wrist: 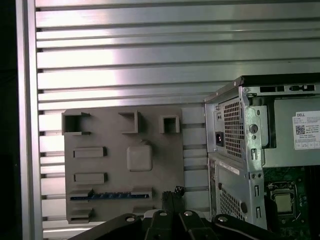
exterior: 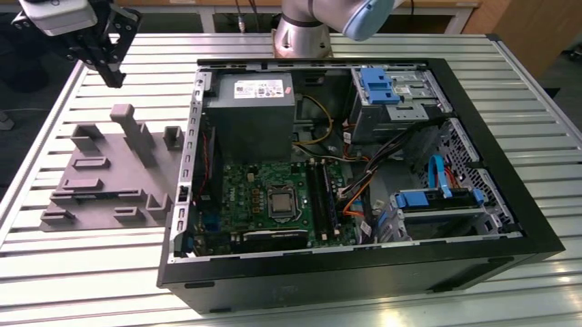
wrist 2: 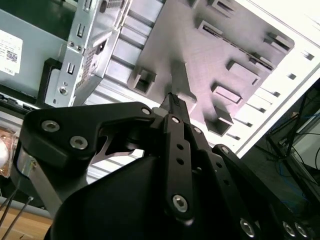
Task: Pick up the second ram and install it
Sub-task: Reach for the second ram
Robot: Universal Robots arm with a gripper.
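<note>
Currently the second ram (wrist: 106, 196) stands on edge in the grey holder (wrist: 120, 165), seated between two low blocks near one edge of it, as the first wrist view shows. The holder lies flat on the slatted metal desk (exterior: 54, 286), just beside the open computer case (exterior: 509, 225), on the exterior view's left. The motherboard (exterior: 264, 197) lies exposed inside the case. The gripper (exterior: 114, 80) hangs above the desk near the holder, apart from the ram. Its fingers (wrist: 168, 199) are pressed together and grasp nothing
</note>
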